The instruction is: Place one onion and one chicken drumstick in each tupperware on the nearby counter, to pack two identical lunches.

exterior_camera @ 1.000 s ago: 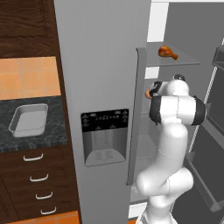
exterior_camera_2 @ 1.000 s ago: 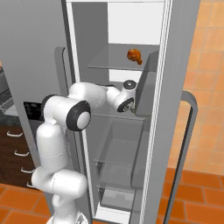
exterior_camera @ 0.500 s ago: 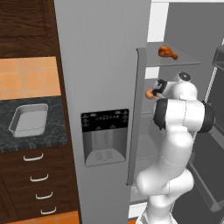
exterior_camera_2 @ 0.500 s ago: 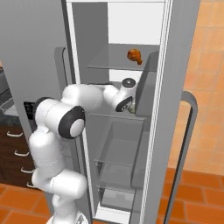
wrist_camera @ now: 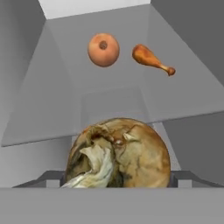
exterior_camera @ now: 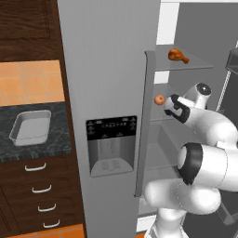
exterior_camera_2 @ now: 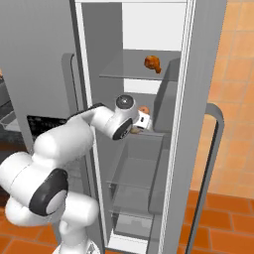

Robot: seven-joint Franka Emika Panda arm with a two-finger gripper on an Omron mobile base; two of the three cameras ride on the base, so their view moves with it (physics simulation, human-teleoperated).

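Inside the open fridge, my gripper (exterior_camera: 167,105) (exterior_camera_2: 143,117) draws back from the middle shelf. A tan, papery onion (wrist_camera: 118,153) fills the space between the fingertips in the hand view and touches both sides. In the base views a small orange onion (exterior_camera: 159,99) (exterior_camera_2: 144,109) sits right at the hand. Beyond the near onion lie an orange onion (wrist_camera: 103,49) and a chicken drumstick (wrist_camera: 153,60). A drumstick (exterior_camera: 178,55) (exterior_camera_2: 153,63) rests on the upper shelf. One tupperware (exterior_camera: 30,127) stands on the counter (exterior_camera: 60,135) to the left.
The grey fridge door with a dispenser panel (exterior_camera: 111,146) stands between the shelves and the counter. The other door (exterior_camera_2: 203,149) hangs open on the right with a long handle. Drawers with silver handles (exterior_camera: 39,188) sit under the counter.
The arm's elbow has swung lower and to the right while the hand drew back with the onion. The jaws have narrowed around it.
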